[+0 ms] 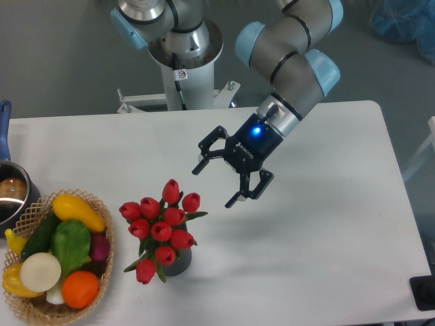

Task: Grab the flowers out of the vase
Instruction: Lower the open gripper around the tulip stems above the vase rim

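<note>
Flowers (pixel 162 228) upright in vase (pixel 178 261), sitting down-left of my end effector (pixel 214 183); jaws spread, holding nothing, so I'd go down-left toward the buds.

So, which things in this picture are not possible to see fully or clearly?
- Small dark grey vase: mostly covered by the bunch of red tulip flowers; mouth and stem ends hidden.
- Metal pot with blue handle: cut by the left edge.
- Woven wicker basket: bottom edge cuts it; inside hidden by toy vegetables.
- Black two-finger hand: open; its height above the white table unclear.
</note>
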Controlling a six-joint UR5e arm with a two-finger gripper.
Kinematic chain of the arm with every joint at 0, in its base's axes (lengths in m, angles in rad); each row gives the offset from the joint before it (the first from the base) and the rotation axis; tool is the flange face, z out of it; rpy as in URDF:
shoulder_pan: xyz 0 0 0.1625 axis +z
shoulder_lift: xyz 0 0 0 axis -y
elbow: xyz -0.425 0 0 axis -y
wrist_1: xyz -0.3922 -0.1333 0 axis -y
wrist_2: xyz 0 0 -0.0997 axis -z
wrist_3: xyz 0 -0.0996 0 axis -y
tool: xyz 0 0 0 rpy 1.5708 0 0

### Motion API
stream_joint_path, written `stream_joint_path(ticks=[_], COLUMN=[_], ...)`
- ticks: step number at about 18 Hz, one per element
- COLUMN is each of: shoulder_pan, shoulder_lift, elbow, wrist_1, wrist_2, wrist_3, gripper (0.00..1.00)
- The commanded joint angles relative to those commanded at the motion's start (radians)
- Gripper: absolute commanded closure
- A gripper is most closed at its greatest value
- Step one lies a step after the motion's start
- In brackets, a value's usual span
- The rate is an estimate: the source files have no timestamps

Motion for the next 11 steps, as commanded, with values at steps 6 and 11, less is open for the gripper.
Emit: stream_joint_path(ticks=[6, 11], shoulder_pan=[-0.052, -0.069], shoulder_lift=[-0.075, -0.100], elbow=[0.015, 0.040], wrist_1=[0.114, 0.120], wrist_2=[0.014, 0.012], wrist_3=[0.003, 0.003], gripper=[0.00, 0.00])
